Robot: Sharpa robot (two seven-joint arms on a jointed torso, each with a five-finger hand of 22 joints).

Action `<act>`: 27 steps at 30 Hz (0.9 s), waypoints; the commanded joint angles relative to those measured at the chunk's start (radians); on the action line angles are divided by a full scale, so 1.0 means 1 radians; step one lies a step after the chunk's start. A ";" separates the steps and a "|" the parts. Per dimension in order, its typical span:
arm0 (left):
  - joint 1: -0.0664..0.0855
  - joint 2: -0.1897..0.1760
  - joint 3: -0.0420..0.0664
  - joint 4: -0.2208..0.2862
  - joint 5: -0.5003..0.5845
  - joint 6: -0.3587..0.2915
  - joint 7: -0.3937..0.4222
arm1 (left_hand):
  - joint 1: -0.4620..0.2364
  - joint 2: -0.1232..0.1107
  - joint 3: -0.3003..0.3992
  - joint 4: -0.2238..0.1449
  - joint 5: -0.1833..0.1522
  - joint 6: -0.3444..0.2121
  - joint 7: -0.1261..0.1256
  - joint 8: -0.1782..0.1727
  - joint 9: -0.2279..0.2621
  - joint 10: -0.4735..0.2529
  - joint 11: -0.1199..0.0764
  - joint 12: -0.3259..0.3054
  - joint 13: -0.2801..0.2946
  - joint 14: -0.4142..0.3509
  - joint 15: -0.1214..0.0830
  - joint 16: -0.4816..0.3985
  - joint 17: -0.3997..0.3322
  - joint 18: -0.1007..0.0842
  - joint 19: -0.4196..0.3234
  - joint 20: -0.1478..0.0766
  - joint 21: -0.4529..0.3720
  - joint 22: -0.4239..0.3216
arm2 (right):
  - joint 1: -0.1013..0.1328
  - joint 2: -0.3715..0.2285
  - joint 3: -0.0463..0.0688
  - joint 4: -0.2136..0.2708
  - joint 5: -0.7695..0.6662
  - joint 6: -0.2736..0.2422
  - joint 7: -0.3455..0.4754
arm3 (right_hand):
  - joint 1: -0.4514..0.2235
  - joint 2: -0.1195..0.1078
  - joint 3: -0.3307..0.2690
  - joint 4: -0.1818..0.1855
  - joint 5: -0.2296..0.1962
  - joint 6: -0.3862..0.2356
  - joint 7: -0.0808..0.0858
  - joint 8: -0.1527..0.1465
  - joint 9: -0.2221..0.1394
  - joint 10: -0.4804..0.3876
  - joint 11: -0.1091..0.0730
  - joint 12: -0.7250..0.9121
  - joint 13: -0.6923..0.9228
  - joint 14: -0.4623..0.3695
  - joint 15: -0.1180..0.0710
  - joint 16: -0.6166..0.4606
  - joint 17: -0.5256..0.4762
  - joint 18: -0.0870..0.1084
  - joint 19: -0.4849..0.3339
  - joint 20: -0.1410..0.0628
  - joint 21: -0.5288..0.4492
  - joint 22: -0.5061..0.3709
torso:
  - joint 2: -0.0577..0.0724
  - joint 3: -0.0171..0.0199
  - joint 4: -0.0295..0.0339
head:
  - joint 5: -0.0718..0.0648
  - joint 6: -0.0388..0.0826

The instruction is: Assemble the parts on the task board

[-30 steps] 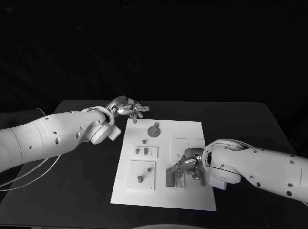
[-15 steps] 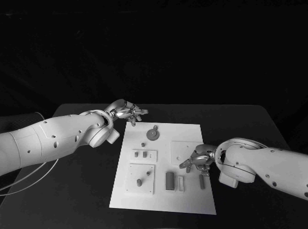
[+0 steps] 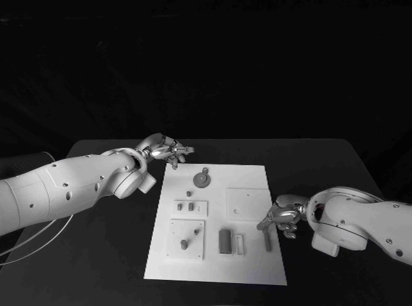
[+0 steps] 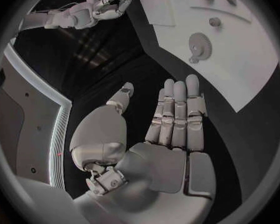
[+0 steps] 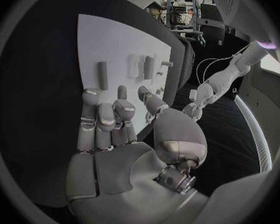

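Observation:
The white task board [image 3: 247,261] lies mid-table, also seen as the task board [image 4: 252,59] and the task board [image 5: 109,40]. On it are a round toothed part [image 3: 203,178], small pegs [image 3: 184,243], a dark bar [image 3: 225,241] and a slim bar [image 3: 266,238]. My right hand [image 3: 281,220] hovers at the board's right edge beside the slim bar [image 5: 103,74], fingers partly curled and empty; the right hand [image 5: 115,129] holds nothing. My left hand [image 3: 168,150] sits just past the board's far left corner; the left hand [image 4: 171,124] shows a flat, bare palm, with the toothed part [image 4: 199,46] beyond its fingertips.
Two raised square plates [image 3: 189,238] carry pegs on the board's left half; another plain one [image 3: 245,201] is at mid-right. Black table [image 3: 95,255] surrounds the board, with my left arm [image 3: 68,188] lying across its left side.
My right hand has drawn back from over the bars near the board's front to its right edge, leaving the bars lying on the board. The left hand has barely moved.

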State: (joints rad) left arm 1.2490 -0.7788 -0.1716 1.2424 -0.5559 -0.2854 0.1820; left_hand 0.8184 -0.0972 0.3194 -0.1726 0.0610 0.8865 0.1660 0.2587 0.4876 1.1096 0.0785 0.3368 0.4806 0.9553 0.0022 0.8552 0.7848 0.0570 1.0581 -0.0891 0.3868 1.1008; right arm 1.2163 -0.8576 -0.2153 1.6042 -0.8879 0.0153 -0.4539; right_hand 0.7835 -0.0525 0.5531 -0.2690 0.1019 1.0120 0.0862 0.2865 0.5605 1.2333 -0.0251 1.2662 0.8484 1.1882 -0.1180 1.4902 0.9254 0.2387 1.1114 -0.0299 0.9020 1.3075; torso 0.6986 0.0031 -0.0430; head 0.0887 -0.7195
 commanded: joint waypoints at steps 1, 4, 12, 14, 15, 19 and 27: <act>0.001 0.000 0.001 0.005 -0.006 0.011 0.007 | 0.003 -0.002 -0.002 -0.003 0.000 0.013 -0.004 0.007 0.002 -0.007 -0.001 -0.005 0.001 -0.004 0.001 -0.003 0.001 0.029 0.002 -0.005 -0.005 0.002 | 0.000 -0.014 -0.001 0.017 -0.022 0.034 -0.014 | 0.009 -0.001 -0.001 -0.008 0.004 0.008 0.001 0.005 0.000 0.006 0.000 -0.007 -0.001 0.002 0.001 0.000 -0.003 0.023 0.006 0.002 0.002 0.013 | 0.000 -0.0001 -0.0001 | -0.005 -0.001; 0.001 -0.001 0.001 0.005 -0.007 0.011 0.007 | 0.003 -0.002 -0.002 -0.003 0.000 0.016 -0.005 0.009 0.003 -0.007 -0.001 -0.005 0.001 -0.004 0.001 -0.003 0.002 0.029 0.002 -0.005 -0.005 0.002 | 0.000 -0.032 -0.001 0.025 -0.043 0.045 -0.024 | -0.001 -0.005 -0.007 -0.006 -0.003 0.011 0.001 0.005 -0.001 0.006 0.000 -0.009 -0.002 0.001 0.002 -0.001 -0.005 0.023 0.006 0.004 0.001 0.013 | 0.000 -0.0004 0.0000 | -0.008 -0.003; 0.001 -0.002 0.001 0.009 -0.007 0.013 0.005 | 0.000 -0.001 -0.003 -0.002 0.000 0.022 -0.008 0.012 0.003 -0.007 -0.002 -0.005 0.002 -0.003 0.001 -0.003 0.002 0.029 0.002 -0.005 -0.006 0.003 | 0.000 -0.043 -0.005 0.028 -0.136 0.043 -0.056 | -0.016 -0.010 -0.009 0.005 -0.008 0.030 -0.006 0.012 -0.001 0.006 -0.006 -0.013 -0.005 -0.004 0.003 -0.005 -0.011 0.023 0.003 0.007 -0.004 0.011 | 0.000 -0.0013 0.0013 | -0.011 -0.009; 0.001 -0.003 0.001 0.011 -0.007 0.013 0.004 | -0.001 -0.001 -0.003 -0.001 0.000 0.026 -0.010 0.014 0.004 -0.006 -0.002 -0.005 0.002 -0.003 0.001 -0.003 0.003 0.029 0.002 -0.006 -0.006 0.003 | 0.000 -0.041 -0.007 0.027 -0.154 0.041 -0.062 | -0.021 -0.013 -0.009 0.009 -0.012 0.034 -0.007 0.012 -0.001 0.007 -0.008 -0.013 -0.005 -0.002 0.003 -0.004 -0.009 0.023 0.004 0.007 -0.004 0.011 | 0.000 -0.0015 0.0016 | -0.012 -0.009; 0.001 -0.003 0.001 0.010 -0.007 0.014 0.004 | -0.001 -0.001 -0.003 -0.001 0.000 0.026 -0.010 0.014 0.004 -0.006 -0.002 -0.005 0.002 -0.003 0.001 -0.003 0.003 0.029 0.002 -0.005 -0.006 0.003 | 0.000 -0.041 -0.008 0.027 -0.155 0.041 -0.063 | -0.023 -0.015 -0.009 0.011 -0.014 0.035 -0.008 0.013 -0.001 0.007 -0.008 -0.014 -0.005 -0.001 0.003 -0.004 -0.008 0.023 0.004 0.007 -0.004 0.011 | 0.000 -0.0015 0.0013 | -0.013 -0.010; 0.001 -0.003 0.001 0.010 -0.007 0.015 0.003 | -0.002 -0.001 -0.004 0.000 0.000 0.027 -0.010 0.015 0.004 -0.006 -0.002 -0.005 0.002 -0.003 0.001 -0.003 0.003 0.029 0.002 -0.005 -0.007 0.003 | 0.000 -0.035 -0.009 0.019 -0.178 0.048 -0.075 | -0.031 -0.022 -0.007 0.022 -0.017 0.044 -0.011 0.016 0.000 0.008 -0.012 -0.014 -0.005 0.003 0.003 -0.002 -0.004 0.023 0.006 0.007 -0.004 0.011 | 0.000 -0.0019 0.0020 | -0.011 -0.014; 0.001 -0.005 0.001 0.011 -0.007 0.017 0.001 | -0.007 -0.001 -0.005 0.003 -0.001 0.029 -0.011 0.015 0.003 -0.006 -0.002 -0.005 0.002 -0.003 0.001 -0.004 0.003 0.029 0.003 -0.006 -0.007 0.004 | -0.012 -0.007 -0.020 -0.004 -0.210 0.062 -0.086 | -0.061 -0.041 0.002 0.069 -0.024 0.064 -0.021 0.023 0.005 0.008 -0.021 -0.016 -0.004 0.007 0.005 -0.001 -0.001 0.023 0.008 0.004 -0.006 0.012 | 0.001 -0.0021 0.0026 | -0.010 -0.019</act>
State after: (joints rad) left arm 1.2487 -0.7839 -0.1717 1.2512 -0.5607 -0.2818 0.1798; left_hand 0.8184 -0.0972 0.3194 -0.1726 0.0610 0.9083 0.1578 0.2701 0.4902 1.1097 0.0784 0.3368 0.4816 0.9553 0.0022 0.8552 0.7867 0.0589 1.0580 -0.0889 0.3829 1.1038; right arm 1.2072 -0.8681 -0.2343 1.6012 -1.0501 0.0503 -0.5256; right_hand 0.7305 -0.0958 0.5560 -0.2039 0.0843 1.0682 0.0668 0.3042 0.5648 1.2402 -0.0396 1.2546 0.8443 1.1931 -0.1158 1.4902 0.9246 0.2433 1.1148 -0.0265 0.9020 1.3074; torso 0.6986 0.0007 -0.0406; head 0.0777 -0.7372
